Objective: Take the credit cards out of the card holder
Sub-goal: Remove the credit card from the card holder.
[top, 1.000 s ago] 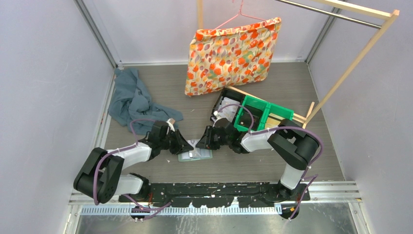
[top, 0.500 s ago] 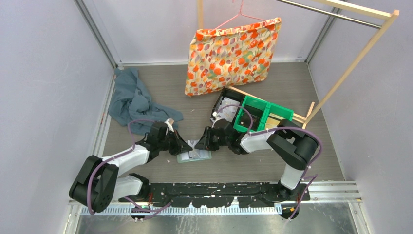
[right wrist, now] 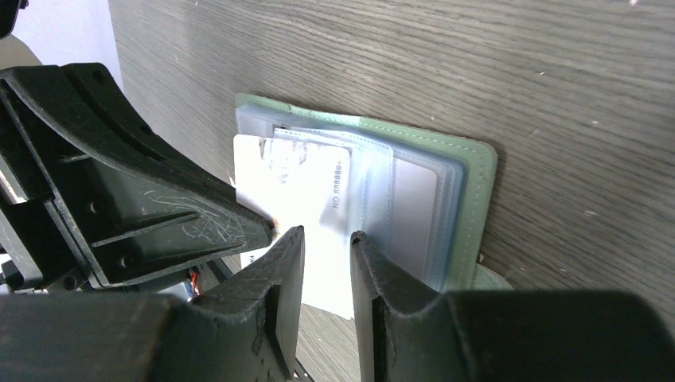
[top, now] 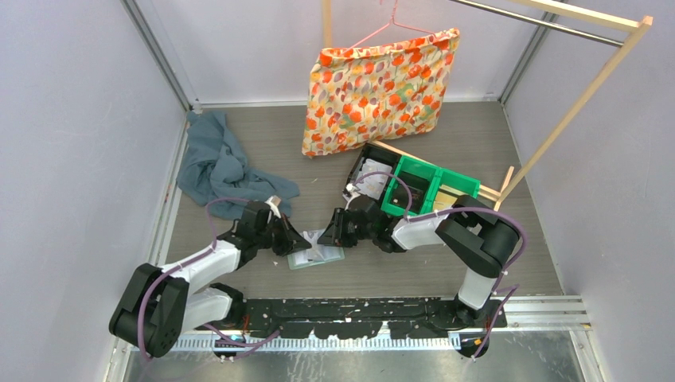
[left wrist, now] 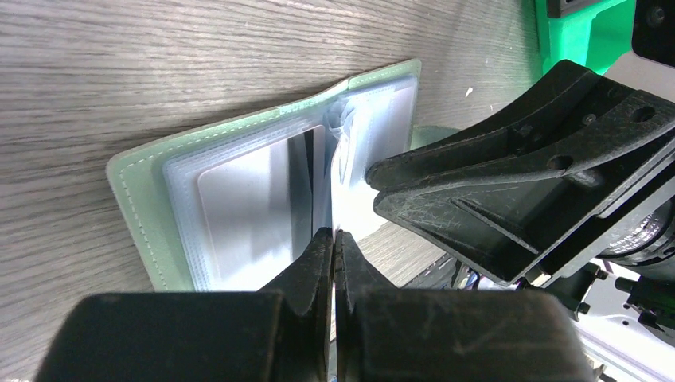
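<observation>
The pale green card holder lies open on the table between both grippers, its clear pockets up. My left gripper is shut on the edge of a white credit card that sticks partway out of a pocket near the fold. Another grey card with a dark stripe sits inside a pocket. My right gripper stands open just over the holder's pages, facing the left one, with nothing gripped between its fingers.
A blue-grey cloth is heaped at the back left. A bright green bin and a black tray stand behind the right arm. A floral cloth hangs from a wooden rack.
My left gripper has closed onto the white card's edge. The left arm and the holder have shifted slightly to the left. The right gripper has kept its opening.
</observation>
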You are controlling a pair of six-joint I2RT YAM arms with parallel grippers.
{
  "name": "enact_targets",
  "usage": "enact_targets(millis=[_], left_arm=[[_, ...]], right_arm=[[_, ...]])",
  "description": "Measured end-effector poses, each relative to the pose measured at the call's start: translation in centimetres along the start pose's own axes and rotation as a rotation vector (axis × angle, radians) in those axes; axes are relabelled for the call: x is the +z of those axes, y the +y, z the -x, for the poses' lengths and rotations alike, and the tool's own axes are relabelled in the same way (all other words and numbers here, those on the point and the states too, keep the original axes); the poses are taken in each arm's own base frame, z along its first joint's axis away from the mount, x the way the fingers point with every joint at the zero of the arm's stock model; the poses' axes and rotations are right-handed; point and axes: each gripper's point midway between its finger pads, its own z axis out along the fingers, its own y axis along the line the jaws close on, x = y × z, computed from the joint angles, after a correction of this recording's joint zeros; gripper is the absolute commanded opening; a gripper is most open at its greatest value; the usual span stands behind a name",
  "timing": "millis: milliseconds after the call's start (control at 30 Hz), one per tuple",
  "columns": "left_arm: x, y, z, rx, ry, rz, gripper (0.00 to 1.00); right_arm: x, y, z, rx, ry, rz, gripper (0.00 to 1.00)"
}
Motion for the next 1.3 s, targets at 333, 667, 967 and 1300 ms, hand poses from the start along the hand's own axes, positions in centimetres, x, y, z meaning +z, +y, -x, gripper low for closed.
enact_targets(millis=[333, 667, 967, 1300], left_arm=[[-0.9, 0.9, 0.0, -0.019, -0.018, 0.023, 0.01], [-1.3, 1.5, 0.0, -0.035, -0.035, 0.026, 0.00], [-1.1, 1.8, -0.1, -0.050, -0.044, 0.015, 0.01], [-1.1, 1.7, -0.1, -0.061, -0.050, 0.007, 0.01]], right_arm=[[0.0, 0.0, 0.0, 0.000, 0.000, 0.000, 0.33], [0.0, 0.0, 0.0, 0.000, -0.001, 0.000, 0.33], [-0.7, 0.0, -0.2, -0.002, 0.000, -0.001, 0.34], [-0.7, 0.7, -1.3, -0.037, 0.025, 0.007, 0.34]])
